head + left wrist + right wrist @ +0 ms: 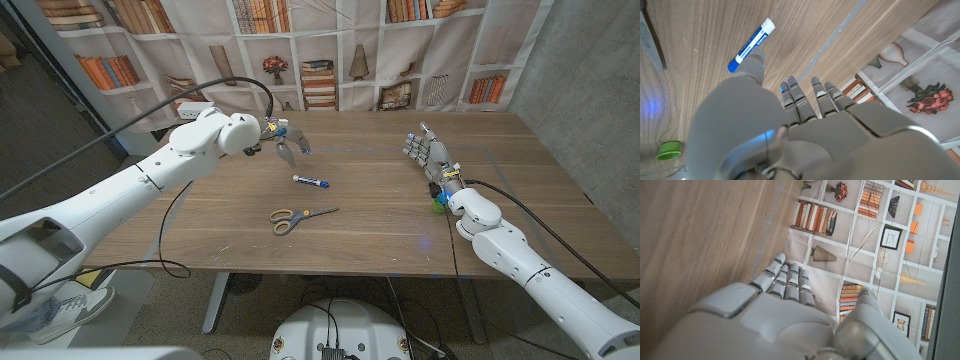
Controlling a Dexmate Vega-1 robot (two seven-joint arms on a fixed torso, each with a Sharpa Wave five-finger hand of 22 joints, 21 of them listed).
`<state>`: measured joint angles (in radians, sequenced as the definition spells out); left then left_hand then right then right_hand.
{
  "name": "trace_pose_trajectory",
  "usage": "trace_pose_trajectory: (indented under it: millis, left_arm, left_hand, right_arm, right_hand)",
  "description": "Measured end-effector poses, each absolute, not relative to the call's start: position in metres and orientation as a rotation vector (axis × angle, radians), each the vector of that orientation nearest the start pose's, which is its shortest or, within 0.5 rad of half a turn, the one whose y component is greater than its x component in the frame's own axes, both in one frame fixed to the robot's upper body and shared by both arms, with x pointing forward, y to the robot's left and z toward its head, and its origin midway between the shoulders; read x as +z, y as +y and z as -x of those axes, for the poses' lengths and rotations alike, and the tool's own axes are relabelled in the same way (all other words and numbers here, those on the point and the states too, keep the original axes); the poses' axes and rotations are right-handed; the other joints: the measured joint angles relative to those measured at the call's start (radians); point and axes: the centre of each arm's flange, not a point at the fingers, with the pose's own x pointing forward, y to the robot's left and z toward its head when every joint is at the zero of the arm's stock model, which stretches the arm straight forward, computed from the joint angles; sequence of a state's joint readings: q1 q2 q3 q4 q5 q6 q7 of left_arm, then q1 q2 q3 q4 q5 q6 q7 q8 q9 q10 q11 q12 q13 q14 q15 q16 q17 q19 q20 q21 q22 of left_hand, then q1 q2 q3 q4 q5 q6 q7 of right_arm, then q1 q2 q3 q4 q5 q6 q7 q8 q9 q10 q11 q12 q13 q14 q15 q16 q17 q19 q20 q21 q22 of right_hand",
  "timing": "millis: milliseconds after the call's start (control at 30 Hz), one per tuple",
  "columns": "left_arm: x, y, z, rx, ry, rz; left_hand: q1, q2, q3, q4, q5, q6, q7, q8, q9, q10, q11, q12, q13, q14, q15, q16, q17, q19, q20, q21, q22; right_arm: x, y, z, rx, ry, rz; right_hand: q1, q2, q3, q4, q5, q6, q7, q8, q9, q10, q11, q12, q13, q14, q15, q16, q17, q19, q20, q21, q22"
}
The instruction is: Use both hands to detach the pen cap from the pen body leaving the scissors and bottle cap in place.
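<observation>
Desk (pixel 400 230) of brown wood carries a white pen with a blue cap (pixel 311 181) lying near its middle, uncapped by no one yet, cap on the body. Orange-handled scissors (pixel 300 216) lie just in front of the pen, apart from it. A small green bottle cap (pixel 439 207) sits by the right wrist. The left hand (pixel 283 141) hovers behind the pen, fingers spread and holding nothing; in the left wrist view the pen (pixel 751 45) lies beyond its fingertips (pixel 791 82). The right hand (pixel 428 153) stands at the right side, fingers straight and apart, empty.
</observation>
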<state>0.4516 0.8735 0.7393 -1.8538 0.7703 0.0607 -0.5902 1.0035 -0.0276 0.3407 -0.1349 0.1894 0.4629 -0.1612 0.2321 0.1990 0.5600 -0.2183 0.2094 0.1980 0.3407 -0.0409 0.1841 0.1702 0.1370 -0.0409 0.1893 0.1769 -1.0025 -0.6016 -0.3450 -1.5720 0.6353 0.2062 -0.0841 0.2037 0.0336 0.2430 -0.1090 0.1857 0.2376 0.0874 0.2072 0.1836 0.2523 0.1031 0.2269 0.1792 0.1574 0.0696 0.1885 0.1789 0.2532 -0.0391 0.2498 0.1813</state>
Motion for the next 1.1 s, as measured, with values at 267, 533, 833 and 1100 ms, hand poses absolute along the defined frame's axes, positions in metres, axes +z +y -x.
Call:
trace_pose_trajectory:
  millis: [267,533,833,1100]
  left_arm:
    - [0.090,0.179,-0.585,-0.248,-0.490,-2.016]
    - [0.079,0.175,-0.590,-0.257,-0.496,-2.033]
    - [0.066,0.169,-0.597,-0.265,-0.497,-2.051]
    - [0.054,0.166,-0.600,-0.273,-0.490,-2.063]
  left_hand:
    - [-0.008,-0.008,-0.005,0.006,0.000,-0.001,0.001,0.000,0.004,0.010,-0.002,0.000,0.000,0.008,0.000,0.000,0.000,0.010,0.010,0.008,0.000]
    - [-0.008,-0.008,-0.005,0.005,0.000,0.005,-0.005,0.000,0.004,0.002,-0.001,-0.008,0.000,0.009,-0.001,0.000,0.000,0.021,0.020,0.009,0.000]
    - [-0.008,-0.007,-0.009,0.009,0.008,0.011,-0.011,0.000,0.004,0.002,-0.001,-0.008,0.000,0.019,0.000,0.000,0.000,0.027,0.027,0.015,0.000]
    - [-0.002,-0.002,-0.009,0.010,0.008,0.016,-0.016,0.000,0.003,0.002,-0.001,-0.008,0.000,0.029,0.000,0.002,0.000,0.036,0.029,0.015,0.000]
  right_arm:
    - [-0.043,-0.277,-0.608,0.206,-0.567,-0.005]
    - [-0.044,-0.276,-0.608,0.208,-0.562,-0.003]
    - [-0.045,-0.275,-0.608,0.208,-0.561,-0.003]
    - [-0.045,-0.276,-0.609,0.209,-0.555,0.001]
  right_hand:
    - [0.000,0.000,0.000,0.000,-0.005,0.000,0.000,-0.004,0.000,0.000,0.000,0.000,0.000,0.000,0.000,0.000,0.000,0.000,0.000,-0.007,0.000]
    - [0.000,0.000,0.000,0.000,-0.005,0.000,0.000,-0.004,0.000,0.000,0.000,0.000,0.000,0.000,0.000,0.000,0.000,0.000,0.000,-0.007,0.000]
    - [0.000,0.000,0.000,0.000,-0.005,0.000,0.000,-0.004,0.000,0.000,0.000,0.000,0.000,0.000,0.000,0.000,0.000,0.000,0.000,-0.007,0.000]
    - [0.000,0.000,0.000,0.000,-0.004,0.000,0.000,-0.004,0.000,0.004,0.004,0.000,0.000,0.000,0.000,0.000,0.000,0.000,0.000,-0.007,0.000]
